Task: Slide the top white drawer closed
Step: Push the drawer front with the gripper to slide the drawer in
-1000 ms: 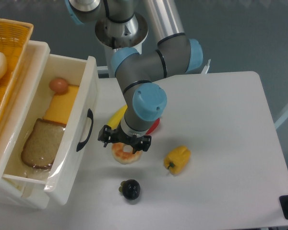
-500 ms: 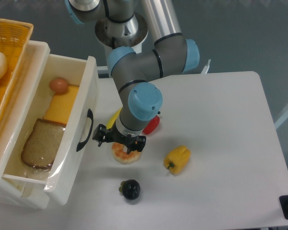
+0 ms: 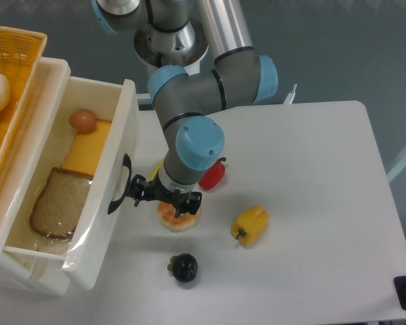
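The top white drawer (image 3: pixel 125 128) stands pulled out at the left, and its black curved handle (image 3: pixel 120 184) faces the table. Inside lie a bread slice (image 3: pixel 57 203), a cheese slice (image 3: pixel 88 147) and a brown egg (image 3: pixel 83 120). My gripper (image 3: pixel 165 196) points down just right of the drawer front. Its left black linkage is right at the handle. The fingertips show below the wrist, spread wide apart. Nothing is seen held.
An orange-and-white ring-shaped food (image 3: pixel 178 219) lies under the gripper. A red piece (image 3: pixel 213 175), a yellow pepper (image 3: pixel 250 225) and a dark round fruit (image 3: pixel 184 267) sit on the white table (image 3: pixel 311 176). An orange wicker basket (image 3: pixel 10 74) tops the cabinet.
The gripper has moved left toward the drawer front, but is still over the ring-shaped food. The drawer has not moved.
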### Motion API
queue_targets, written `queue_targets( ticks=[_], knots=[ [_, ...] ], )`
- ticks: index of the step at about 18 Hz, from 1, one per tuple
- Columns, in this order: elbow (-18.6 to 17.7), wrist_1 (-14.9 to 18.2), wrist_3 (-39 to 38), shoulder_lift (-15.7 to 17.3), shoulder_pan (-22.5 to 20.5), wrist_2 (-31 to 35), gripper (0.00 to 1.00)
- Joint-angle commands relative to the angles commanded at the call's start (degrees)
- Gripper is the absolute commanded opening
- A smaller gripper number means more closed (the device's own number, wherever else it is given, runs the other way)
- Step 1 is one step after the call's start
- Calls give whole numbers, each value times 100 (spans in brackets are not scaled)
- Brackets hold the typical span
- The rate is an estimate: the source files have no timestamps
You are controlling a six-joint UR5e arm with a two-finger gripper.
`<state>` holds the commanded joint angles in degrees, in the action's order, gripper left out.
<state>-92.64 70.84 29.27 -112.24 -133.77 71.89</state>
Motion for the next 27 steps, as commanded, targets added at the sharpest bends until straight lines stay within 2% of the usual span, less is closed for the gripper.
queue_targets(
  ticks=[5,11,27],
  knots=[
    [0,17,35,53,0,-44,100],
    [9,193,220,149,44,-237,100],
    [61,106,220,334,545,-193,100]
  ],
)
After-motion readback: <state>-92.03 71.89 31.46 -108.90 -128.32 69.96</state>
